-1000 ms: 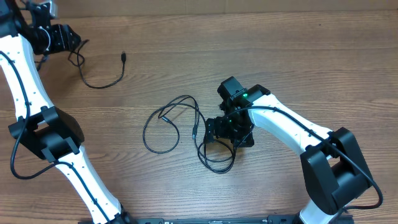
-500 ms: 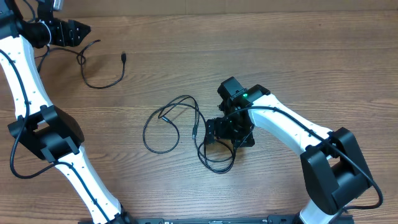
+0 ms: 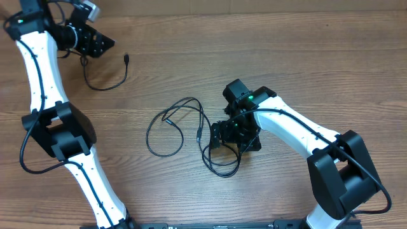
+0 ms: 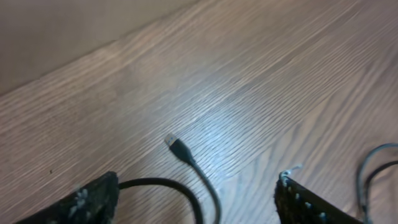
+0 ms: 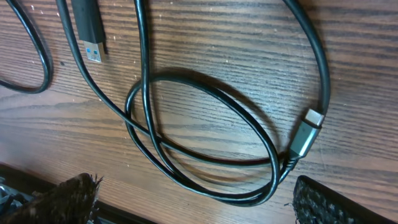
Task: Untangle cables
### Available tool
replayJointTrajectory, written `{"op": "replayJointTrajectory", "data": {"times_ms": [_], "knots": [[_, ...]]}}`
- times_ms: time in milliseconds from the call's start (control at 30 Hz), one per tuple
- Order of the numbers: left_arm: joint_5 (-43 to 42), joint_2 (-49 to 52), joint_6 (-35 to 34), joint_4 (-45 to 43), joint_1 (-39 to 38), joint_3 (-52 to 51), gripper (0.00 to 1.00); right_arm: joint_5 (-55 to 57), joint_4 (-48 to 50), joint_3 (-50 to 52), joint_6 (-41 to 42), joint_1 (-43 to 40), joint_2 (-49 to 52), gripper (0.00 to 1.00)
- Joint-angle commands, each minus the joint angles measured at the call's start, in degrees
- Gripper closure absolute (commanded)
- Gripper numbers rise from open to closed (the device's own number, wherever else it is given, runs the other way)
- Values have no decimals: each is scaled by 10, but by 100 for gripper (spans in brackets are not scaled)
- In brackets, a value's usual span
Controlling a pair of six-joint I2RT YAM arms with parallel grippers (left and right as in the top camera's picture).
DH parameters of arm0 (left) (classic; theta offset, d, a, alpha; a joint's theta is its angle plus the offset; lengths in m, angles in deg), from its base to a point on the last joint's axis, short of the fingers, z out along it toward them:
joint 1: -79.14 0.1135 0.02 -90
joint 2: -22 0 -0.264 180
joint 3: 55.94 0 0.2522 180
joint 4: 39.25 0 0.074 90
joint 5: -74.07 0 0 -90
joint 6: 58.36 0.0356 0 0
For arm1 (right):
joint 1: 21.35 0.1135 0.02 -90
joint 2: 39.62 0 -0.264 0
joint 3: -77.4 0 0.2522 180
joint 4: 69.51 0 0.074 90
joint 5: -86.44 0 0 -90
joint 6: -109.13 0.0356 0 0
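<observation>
Cables (image 3: 198, 135): one strand (image 3: 102, 88) apart, one tangle (image 5: 87, 28).

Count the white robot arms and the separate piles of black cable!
White robot arms: 2, left arm and right arm
Black cable piles: 2, lone cable far left, tangle mid-table
Total: 4

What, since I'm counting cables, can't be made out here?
- Overhead: the right gripper covers part of the tangle.
- Overhead: the left gripper hides one end of the far cable.
- Right wrist: tangle leaves the top edge; count unclear.
- Left wrist: far cable cut by the bottom edge.
</observation>
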Motion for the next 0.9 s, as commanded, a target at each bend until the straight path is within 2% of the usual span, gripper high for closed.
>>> {"op": "replayJointTrajectory", "data": {"times_ms": [0, 33, 100, 233, 300, 333, 367, 400, 500, 600, 667, 767, 867], "knots": [[65, -17, 27, -23, 5, -37, 20, 5, 1, 2, -2, 5, -10, 0], [78, -17, 26, -30, 5, -43, 22, 5, 1, 2, -2, 5, -10, 0], [98, -17, 13, -43, 5, -55, 32, 5, 2, 2, -2, 5, -10, 0], [127, -17, 12, -51, 6, -65, 35, 5, 4, 2, -2, 5, -10, 0], [122, -17, 5, -52, 6, -65, 44, 5, 6, 2, -2, 5, -10, 0], [111, -17, -5, -57, 7, -65, 54, 5, 7, 2, -2, 5, -10, 0], [102, -17, -17, -63, 7, -65, 74, 5, 7, 2, -2, 5, -10, 0], [92, -17, -39, -74, 7, -65, 88, 5, 7, 2, -2, 5, -10, 0], [67, -18, -76, -90, 6, -64, 96, 5, 6, 2, -2, 5, -10, 0], [44, -21, -90, -90, 5, -61, 96, 5, 6, 2, -2, 5, -10, 0], [14, -24, -124, -98, 5, -54, 96, 5, 6, 2, -2, 5, -10, 0], [-106, -37, -232, -146, 5, -33, 96, 5, 6, 2, -2, 5, -10, 0], [-289, -48, -406, -278, 5, -3, 96, 5, 6, 2, -2, 5, -10, 0]]}}
